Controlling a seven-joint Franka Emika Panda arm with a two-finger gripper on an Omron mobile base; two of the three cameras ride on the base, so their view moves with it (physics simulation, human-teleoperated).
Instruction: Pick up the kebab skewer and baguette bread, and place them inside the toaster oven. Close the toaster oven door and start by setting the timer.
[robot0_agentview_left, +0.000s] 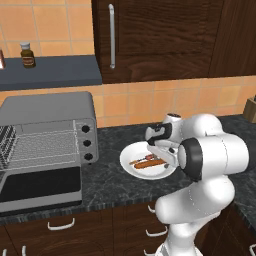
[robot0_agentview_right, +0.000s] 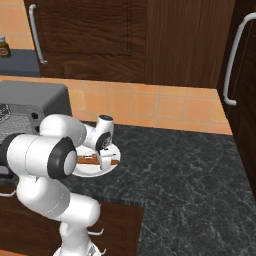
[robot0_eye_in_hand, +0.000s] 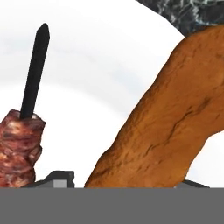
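Note:
The baguette bread (robot0_eye_in_hand: 175, 118) and the kebab skewer (robot0_eye_in_hand: 19, 144) lie side by side on a white plate (robot0_agentview_left: 127, 162) on the dark counter. My gripper (robot0_agentview_left: 162, 157) is down over the plate, right of the toaster oven (robot0_agentview_left: 50, 120). In the hand view its two fingertips straddle the baguette bread, with a gap still showing on the skewer side, so the jaws are open around the loaf. The skewer's dark pointed end sticks out past its meat chunks. The toaster oven door (robot0_agentview_left: 40, 187) hangs open, and wire racks show inside. My arm hides part of the plate (robot0_agentview_right: 90, 172).
Three black knobs (robot0_agentview_left: 86, 142) sit on the oven's right face. A grey shelf (robot0_agentview_left: 55, 72) above it carries a small jar (robot0_agentview_left: 27, 55). Dark cabinets hang over the counter (robot0_agentview_right: 190, 165), which stretches right of the plate. A brown block (robot0_agentview_left: 250, 110) stands at the far right.

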